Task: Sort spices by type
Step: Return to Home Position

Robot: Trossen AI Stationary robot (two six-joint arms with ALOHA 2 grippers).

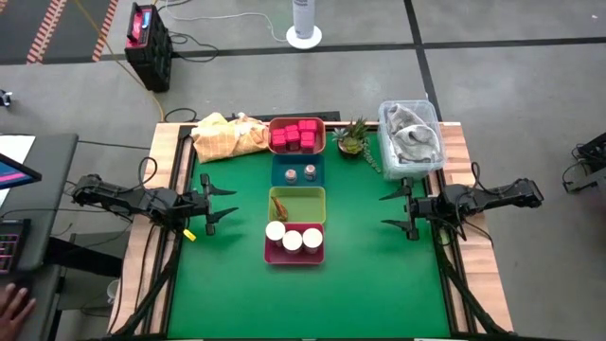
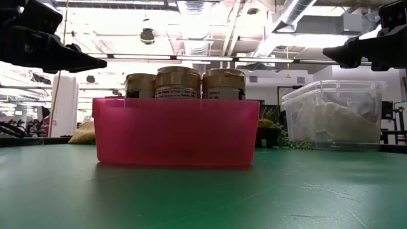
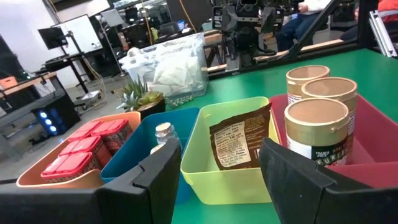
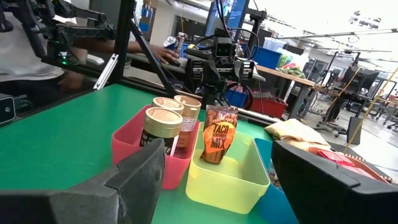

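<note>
High view, left tool (image 1: 221, 204): hangs over the left side of the green worktop (image 1: 237, 294), fingers spread, gripping nothing, well apart from the trays.
High view, right tool (image 1: 395, 210): hangs over the right side, fingers likewise spread and empty.
High view, spices: sorted into four trays in one column down the middle. The magenta packs (image 1: 295, 135) are in the orange tray (image 1: 297, 152) beside the plant (image 1: 352, 138). Two shakers (image 1: 310, 171) are in the blue tray (image 1: 277, 163), and a brown packet (image 1: 279, 206) is in the yellow tray (image 1: 308, 206). Three jars (image 1: 293, 241) are in the pink tray (image 1: 268, 254).
Low view, pink tray (image 2: 176, 132): stands mid-worktop with the tan-lidded jars (image 2: 178, 83) upright behind its rim. Dark arm parts show at both upper corners.
Left wrist view, fingers (image 3: 155, 180): wide apart. Beyond them the packet (image 3: 241, 142) leans against the yellow tray's wall, between one shaker (image 3: 163, 132) and the jars (image 3: 317, 121).
Right wrist view, fingers (image 4: 134, 180): wide apart. Beyond them the packet (image 4: 219, 142) stands in the yellow tray, just beside the jars (image 4: 163, 127).
</note>
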